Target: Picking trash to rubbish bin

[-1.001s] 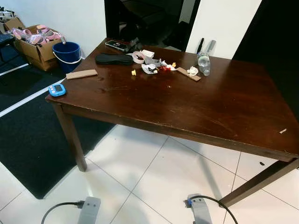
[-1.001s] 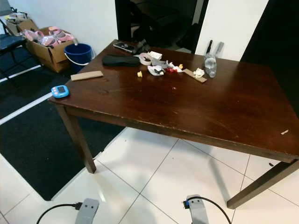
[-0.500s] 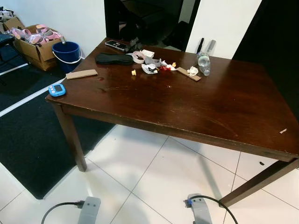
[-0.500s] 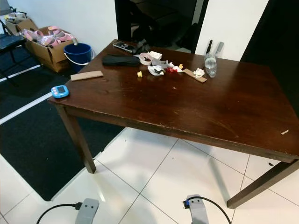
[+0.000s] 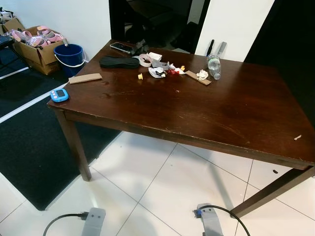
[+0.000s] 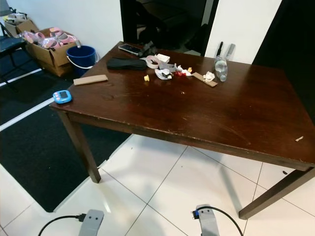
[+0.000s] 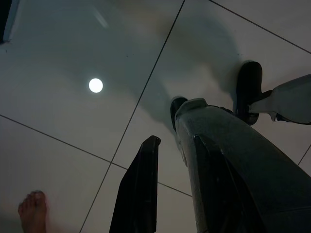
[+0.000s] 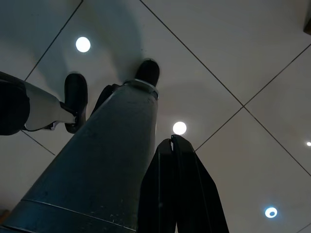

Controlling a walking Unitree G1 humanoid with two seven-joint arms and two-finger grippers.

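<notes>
Trash scraps [image 5: 165, 71] lie in a cluster at the table's [image 5: 206, 113] far edge, while your left hand [image 7: 163, 194] hangs low over the floor tiles [image 7: 63, 126] with fingers apart and your right hand [image 8: 175, 189] hangs beside it, fingers pressed together. Left of the table, a blue bucket [image 5: 70, 56] stands on the floor by a cardboard box [image 5: 37, 49].

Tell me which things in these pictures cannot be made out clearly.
- Small scraps at the table's far side: too small in the eye views to identify.
- Blue bucket: its inside is hidden by its rim, contents unknown.
- Cardboard box: partly hidden by the bucket.
- Left gripper: one finger is hard to make out against the robot's leg in the left wrist view.
</notes>
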